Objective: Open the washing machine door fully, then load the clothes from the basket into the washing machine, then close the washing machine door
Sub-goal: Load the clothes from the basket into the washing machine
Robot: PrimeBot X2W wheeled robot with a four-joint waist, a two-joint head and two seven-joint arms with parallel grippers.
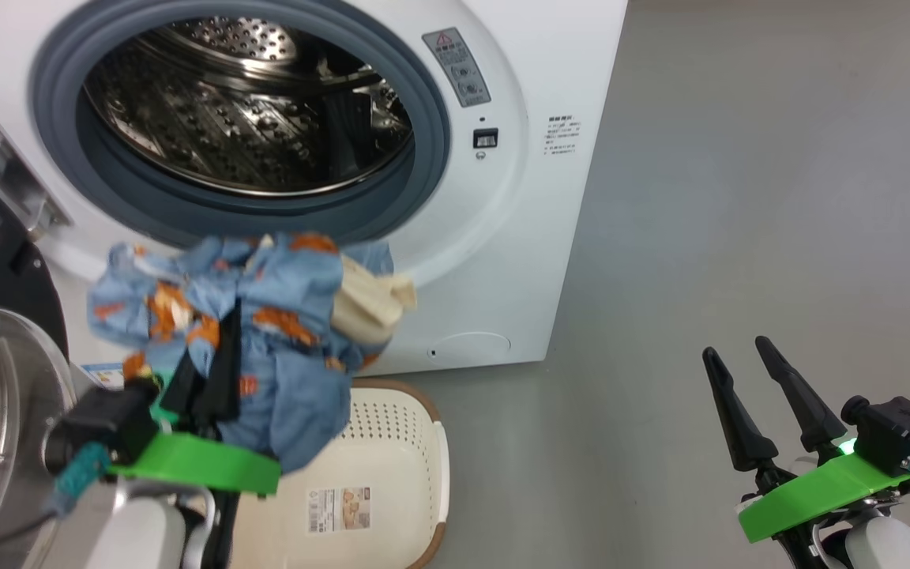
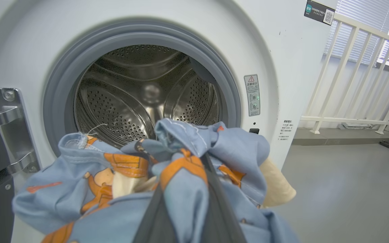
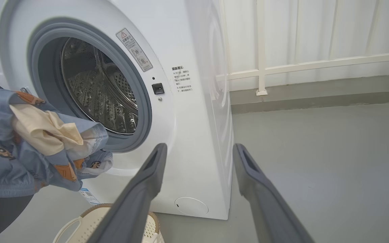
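Gripping the clothes tight in our left gripper above the bare-looking basket, we hold our right gripper spread and empty; the washing machine door stands open, so loading the washing machine and shutting it remain.

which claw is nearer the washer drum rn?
Left. The left claw, shut on the clothes, is up in front of the washing machine, just below its drum opening. The right claw sits open off to the right, over the floor.
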